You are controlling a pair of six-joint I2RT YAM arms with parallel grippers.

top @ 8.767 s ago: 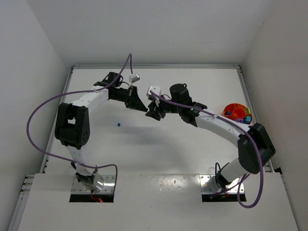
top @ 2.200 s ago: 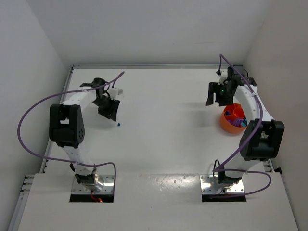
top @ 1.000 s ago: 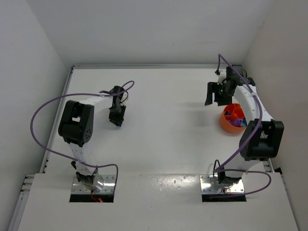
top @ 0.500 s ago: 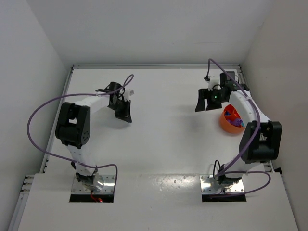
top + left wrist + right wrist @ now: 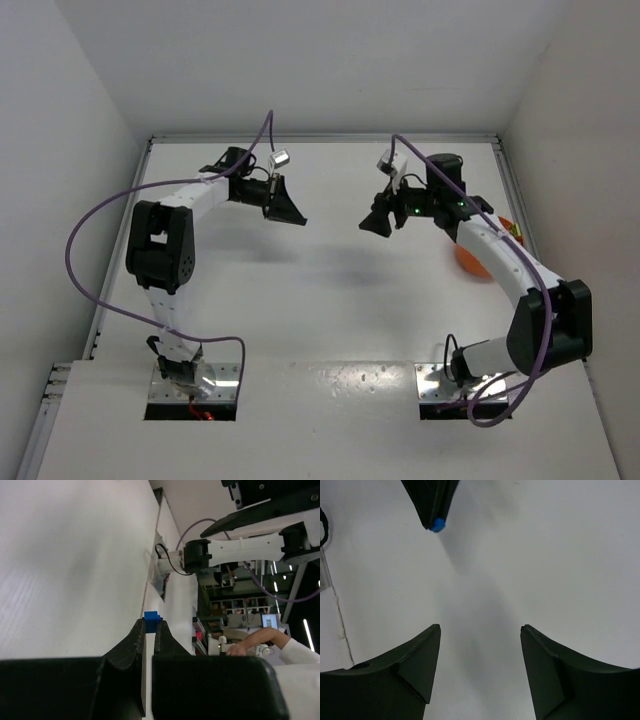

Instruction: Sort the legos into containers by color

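Overhead view: left gripper [image 5: 298, 219], upper centre-left of frame, jaws clamped on tiny blue brick [image 5: 151, 616], held off white table [image 5: 330, 300]. Right gripper [image 5: 370, 225], upper centre-right, jaws apart, nothing between them, tips facing left gripper. Orange tub [image 5: 466, 260] at right side, partly hidden behind right arm [image 5: 500, 262], well apart from brick.

Left tool [image 5: 298, 219] opposite right tool [image 5: 368, 226], apart.

One blue lego [image 5: 151, 616], one orange tub [image 5: 468, 264], one left hand [image 5: 299, 219], one right hand [image 5: 369, 226].
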